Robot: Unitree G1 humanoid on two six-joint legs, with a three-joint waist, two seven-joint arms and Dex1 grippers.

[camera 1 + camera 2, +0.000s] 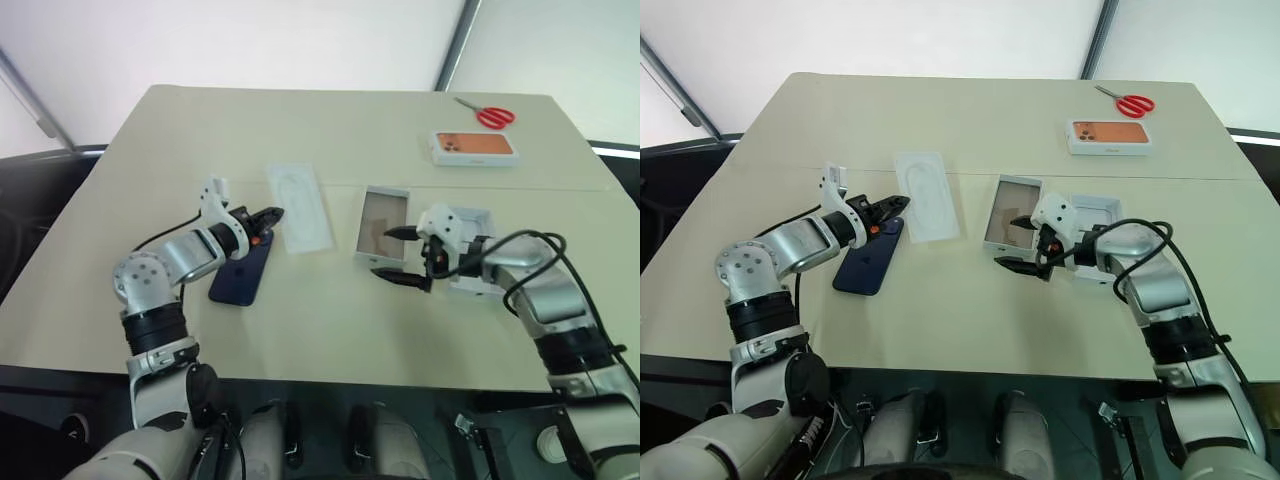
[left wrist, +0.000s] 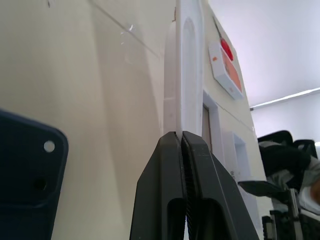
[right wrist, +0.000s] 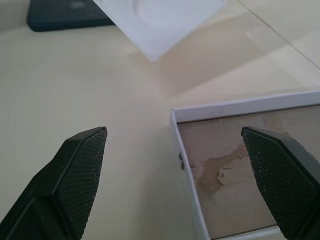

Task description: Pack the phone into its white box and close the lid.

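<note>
Though its printed picture shows, the orange-printed box (image 1: 475,147) bears no readable writing.

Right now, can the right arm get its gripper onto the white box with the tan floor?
Probably yes. The right gripper stands open just at the near end of the white box, one finger over its rim, and nothing lies between them. The lid sits behind the arm.

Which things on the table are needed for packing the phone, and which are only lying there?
Needed: phone; white box; lid.

Only lying there: thin white insert, now pinched in the left gripper; box printed with an orange phone; red scissors.
</note>
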